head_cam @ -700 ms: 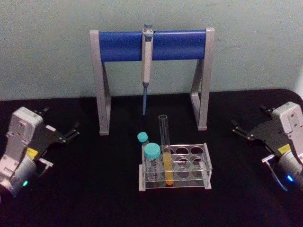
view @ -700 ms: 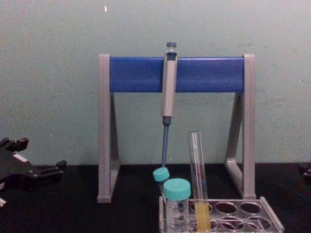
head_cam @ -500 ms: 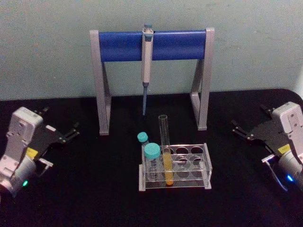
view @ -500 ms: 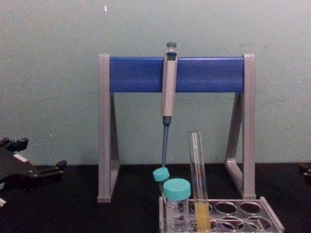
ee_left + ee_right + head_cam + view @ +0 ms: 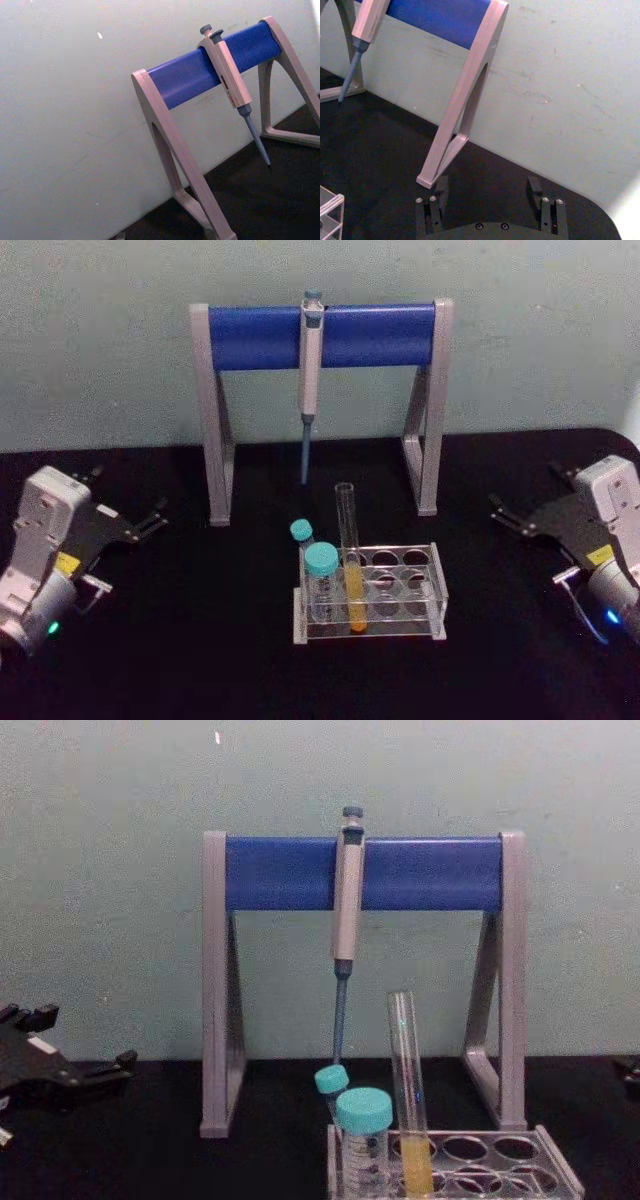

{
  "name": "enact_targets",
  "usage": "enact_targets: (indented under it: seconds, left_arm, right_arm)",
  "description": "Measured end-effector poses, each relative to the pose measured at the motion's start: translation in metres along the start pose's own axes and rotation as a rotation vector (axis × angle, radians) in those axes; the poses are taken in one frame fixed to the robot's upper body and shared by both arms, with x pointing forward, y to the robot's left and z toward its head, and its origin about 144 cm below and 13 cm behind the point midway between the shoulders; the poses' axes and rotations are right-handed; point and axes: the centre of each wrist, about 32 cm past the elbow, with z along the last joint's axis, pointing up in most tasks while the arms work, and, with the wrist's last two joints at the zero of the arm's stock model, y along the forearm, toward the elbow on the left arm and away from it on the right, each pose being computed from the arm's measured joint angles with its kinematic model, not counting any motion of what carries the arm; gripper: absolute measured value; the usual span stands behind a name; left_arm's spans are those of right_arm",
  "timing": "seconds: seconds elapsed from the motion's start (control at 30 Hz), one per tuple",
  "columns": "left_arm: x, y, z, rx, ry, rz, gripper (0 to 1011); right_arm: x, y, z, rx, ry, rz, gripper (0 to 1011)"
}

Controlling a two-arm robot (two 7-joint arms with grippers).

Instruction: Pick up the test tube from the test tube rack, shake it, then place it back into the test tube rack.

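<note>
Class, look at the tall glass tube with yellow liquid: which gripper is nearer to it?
Right. The right gripper, open, sits to the right of the tube and looks somewhat nearer. The left gripper, also open, sits farther off on the other side.

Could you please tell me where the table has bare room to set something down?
Bare black table lies between the left gripper and the test tube rack, likewise between rack and right gripper, and in front of the rack. Crowded: the rack's left end, where the test tube stands beside teal-capped tubes. The pipette stand borders the back.
</note>
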Motion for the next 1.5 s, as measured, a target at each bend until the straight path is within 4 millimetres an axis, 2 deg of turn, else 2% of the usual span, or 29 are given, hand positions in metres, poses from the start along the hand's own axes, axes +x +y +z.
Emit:
enact_targets:
  seconds: [1.5]
  left_arm:
    - [0.0,0.0,0.0,0.0,0.0,0.0,1001]
  right_arm:
    - [-0.0001,0.0,0.0,0.0,0.0,0.0,1000]
